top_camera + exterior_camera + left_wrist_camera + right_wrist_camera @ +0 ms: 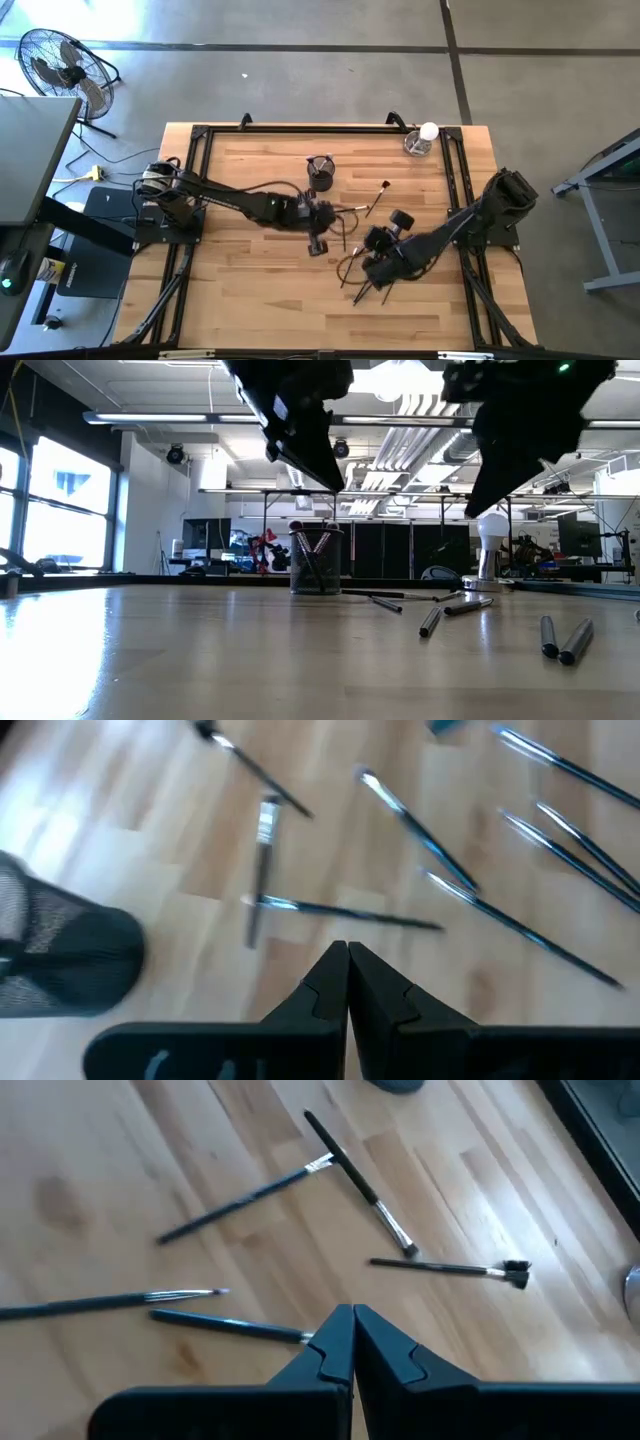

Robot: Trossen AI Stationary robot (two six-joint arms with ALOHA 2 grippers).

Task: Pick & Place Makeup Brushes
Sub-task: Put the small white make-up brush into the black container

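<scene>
The makeup brushes (365,255) lay scattered flat on the wooden table (250,300) between the two arms, some crossing one another, with one reddish-tipped brush (378,197) a little apart toward the far side. A few more stood bristles-up in the black mesh cup (320,172).

They looked light, thin and stiff, with smooth handles that would likely roll or slide under a careless touch. The soft bristle tips would crush, so mid-handle seemed the best place to grip, and a brush lying alone would be easier than one in a crossing.

The left end effector (347,982) hung above the table with its fingers pressed together and nothing between them. The right end effector (353,1348) was likewise closed and empty, well above the brushes.

From above, both arms covered part of the pile, so the count of loose brushes could not be made out. In the left wrist view the brushes were smeared by blur. In the low view the arms showed dark above the cup and loose brushes, cut off at the top.
</scene>
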